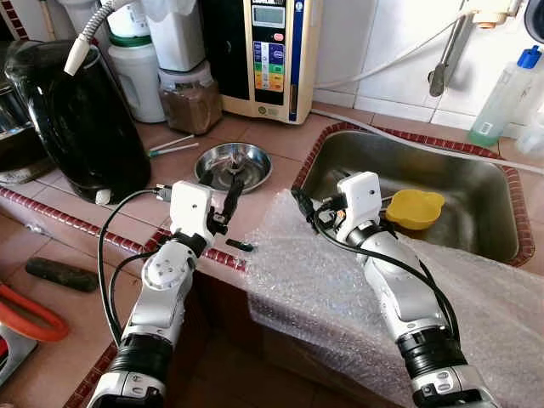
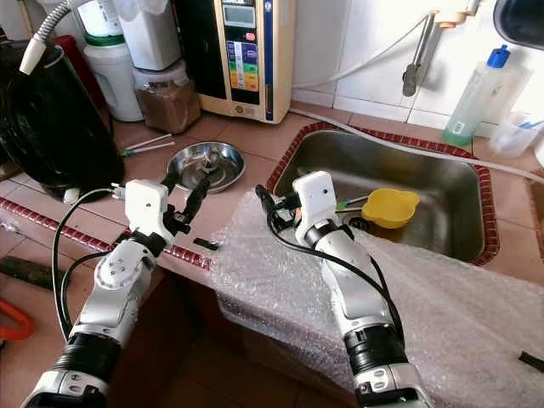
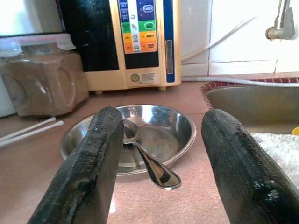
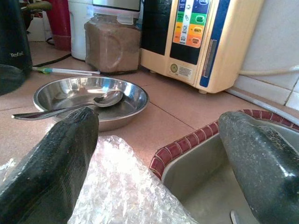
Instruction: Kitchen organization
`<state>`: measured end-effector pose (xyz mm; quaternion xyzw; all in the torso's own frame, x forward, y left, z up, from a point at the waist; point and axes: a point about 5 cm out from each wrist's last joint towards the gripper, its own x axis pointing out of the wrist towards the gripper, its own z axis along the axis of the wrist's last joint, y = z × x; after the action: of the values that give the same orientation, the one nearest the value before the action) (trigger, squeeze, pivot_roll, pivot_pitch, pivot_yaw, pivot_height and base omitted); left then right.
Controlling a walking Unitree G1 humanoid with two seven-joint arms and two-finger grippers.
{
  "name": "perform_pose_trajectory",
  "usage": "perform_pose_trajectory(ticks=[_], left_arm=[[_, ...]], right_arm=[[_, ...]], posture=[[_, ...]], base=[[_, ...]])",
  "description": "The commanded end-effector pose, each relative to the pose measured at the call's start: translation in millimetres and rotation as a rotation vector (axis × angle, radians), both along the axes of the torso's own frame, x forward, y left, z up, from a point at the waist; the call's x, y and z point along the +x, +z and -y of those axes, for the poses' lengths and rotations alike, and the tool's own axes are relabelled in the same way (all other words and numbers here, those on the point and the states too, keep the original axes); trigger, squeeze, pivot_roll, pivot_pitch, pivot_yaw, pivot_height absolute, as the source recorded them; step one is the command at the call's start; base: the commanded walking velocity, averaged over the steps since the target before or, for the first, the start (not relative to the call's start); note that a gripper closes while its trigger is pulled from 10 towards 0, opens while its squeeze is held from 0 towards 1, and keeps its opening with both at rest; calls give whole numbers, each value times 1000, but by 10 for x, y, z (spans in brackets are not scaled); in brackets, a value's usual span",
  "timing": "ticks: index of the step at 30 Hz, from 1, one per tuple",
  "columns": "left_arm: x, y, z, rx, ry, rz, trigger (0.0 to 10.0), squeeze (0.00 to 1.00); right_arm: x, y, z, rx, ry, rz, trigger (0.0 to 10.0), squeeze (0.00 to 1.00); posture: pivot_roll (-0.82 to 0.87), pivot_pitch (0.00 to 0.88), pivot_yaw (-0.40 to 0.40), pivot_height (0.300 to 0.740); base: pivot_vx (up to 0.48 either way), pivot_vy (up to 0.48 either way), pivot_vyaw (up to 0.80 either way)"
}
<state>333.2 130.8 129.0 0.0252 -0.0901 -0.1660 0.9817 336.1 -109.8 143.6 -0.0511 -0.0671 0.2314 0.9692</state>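
Head stereo pair: high, angled down over counter, both arms foreground. Wrist cameras: low, close, each sighting along its own fingers toward steel bowl (image 3: 131, 140) beyond; bowl shared by all views.

The word "Tefal" stands in pale letters low on the black kettle (image 4: 11, 44), seen in the right wrist view. The cream water unit (image 4: 205, 37) carries coloured button labels and a small printed sticker beside a round badge (all too blurred to read). Its display window (image 1: 269, 15) shows no legible figures.
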Motion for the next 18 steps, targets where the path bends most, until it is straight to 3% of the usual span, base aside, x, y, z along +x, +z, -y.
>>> perform_pose_trajectory(ticks=[1,7,18], left_arm=[[39,27,-15,-10,19,14,10000,1000],[48,-37,-5,-5,28,4,10000,1000],[203,-31,-71,-1,110,-21,10000,1000]], right_arm=[[5,1,-12,-13,-1,-4,10000,565],[7,2,-35,-13,0,-4,10000,565],[8,-1,-14,-24,-3,-5,10000,565]], posture=[[49,0,40,740],[46,0,40,740],[30,0,39,740]], base=[[0,0,0],[0,0,0],[0,0,0]])
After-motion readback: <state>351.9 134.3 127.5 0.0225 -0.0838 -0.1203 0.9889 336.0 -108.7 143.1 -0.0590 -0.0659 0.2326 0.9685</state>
